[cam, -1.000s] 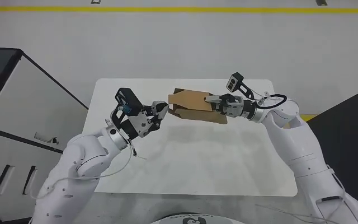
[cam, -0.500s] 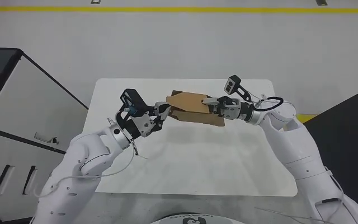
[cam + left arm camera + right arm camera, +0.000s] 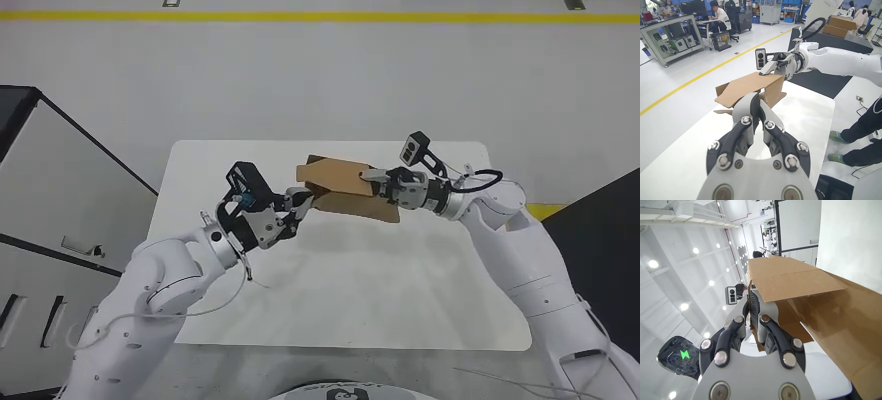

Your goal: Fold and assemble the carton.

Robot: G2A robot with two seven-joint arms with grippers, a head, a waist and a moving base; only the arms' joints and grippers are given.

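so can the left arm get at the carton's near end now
Probably yes: the left gripper sits at the near end of the carton, nothing between them; the right gripper clamps the far top edge, clear of that end.

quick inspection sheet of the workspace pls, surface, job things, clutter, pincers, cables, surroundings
surface: white table with rounded corners, bare in front of the arms.
job's things: one brown carton, partly opened, end flaps loose, over the far half of the table.
clutter: nothing seen.
grippers: left pincer shut and empty at the carton's near end; right pincer shut on a carton wall edge, cardboard between its pads.
cables: black cable looped at the right wrist; thin wire hanging off the left arm, above the table.
surroundings: yellow floor line beyond the table; dark cabinet to the robot's left.
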